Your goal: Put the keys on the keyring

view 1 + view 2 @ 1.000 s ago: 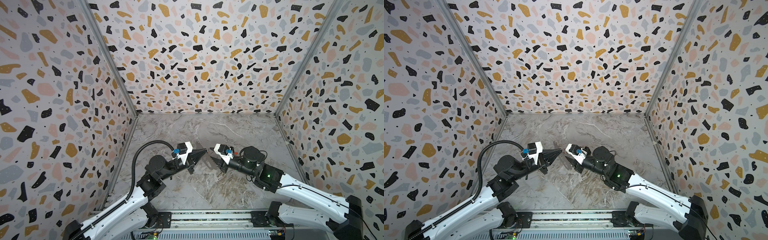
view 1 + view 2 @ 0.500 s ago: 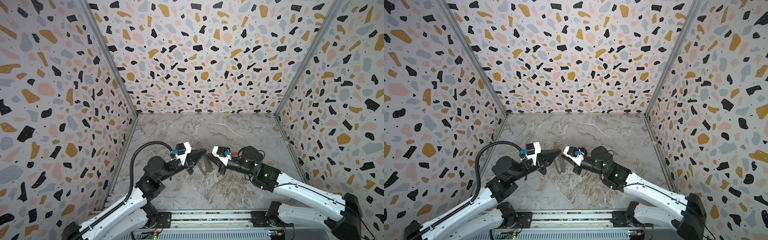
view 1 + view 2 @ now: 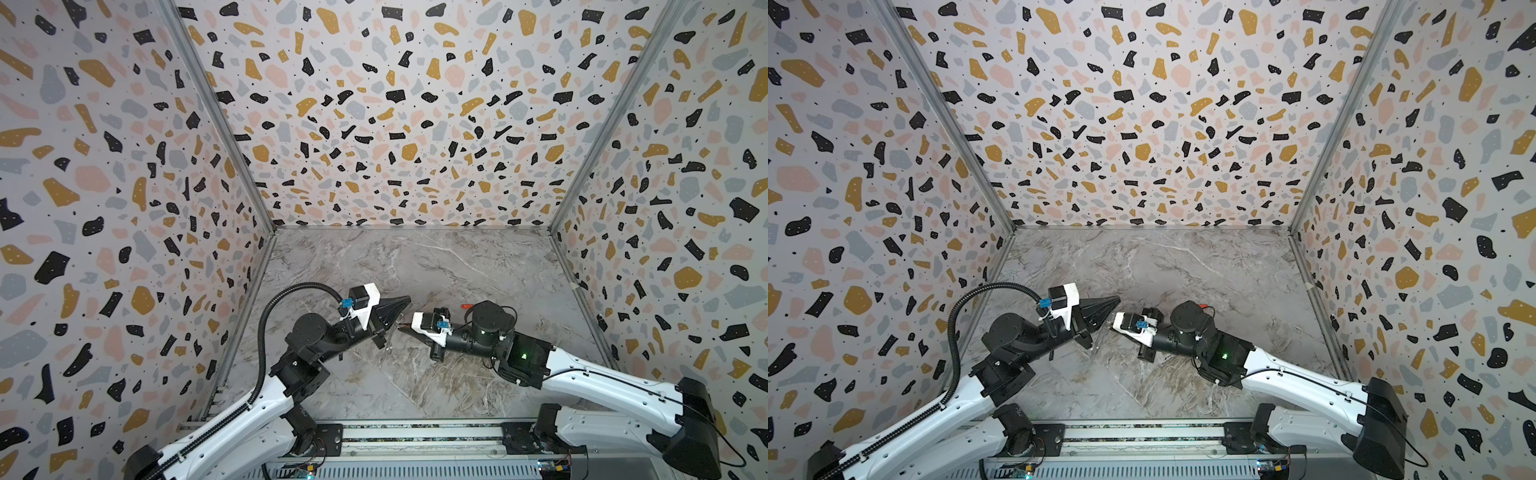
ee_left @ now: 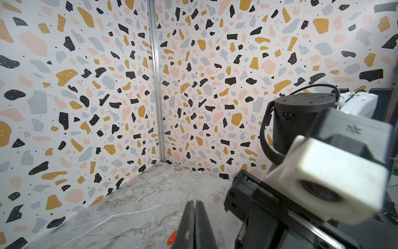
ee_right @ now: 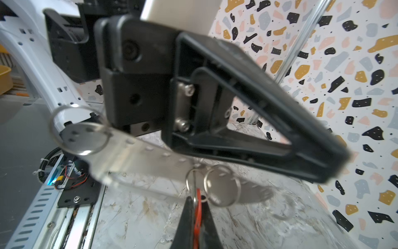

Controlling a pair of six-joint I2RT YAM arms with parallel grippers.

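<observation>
The keyring (image 5: 129,151), a thin, stiff, slippery metal strip apparently hanging at the right gripper, is held in the air, and just beside it the tiny, light key (image 5: 194,197) seems best held as now, by its red tag (image 5: 197,224) pinched in the right gripper (image 5: 197,201).

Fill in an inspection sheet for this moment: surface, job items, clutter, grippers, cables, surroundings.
Surface: grey marbled tabletop, scuffed towards the front.
Job's things: keyring, a flat metal strip, aloft; one key held by its red tag; second key, only its red tag showing, lies on the table behind the right arm.
Clutter: nothing seen.
Grippers: left gripper shut, empty; right gripper shut on the key, close to the keyring.
Cables: black corrugated hose loops clear of the left arm; thin cable runs along the right arm.
Surroundings: terrazzo-patterned walls on three sides; mounting rail at the front.
</observation>
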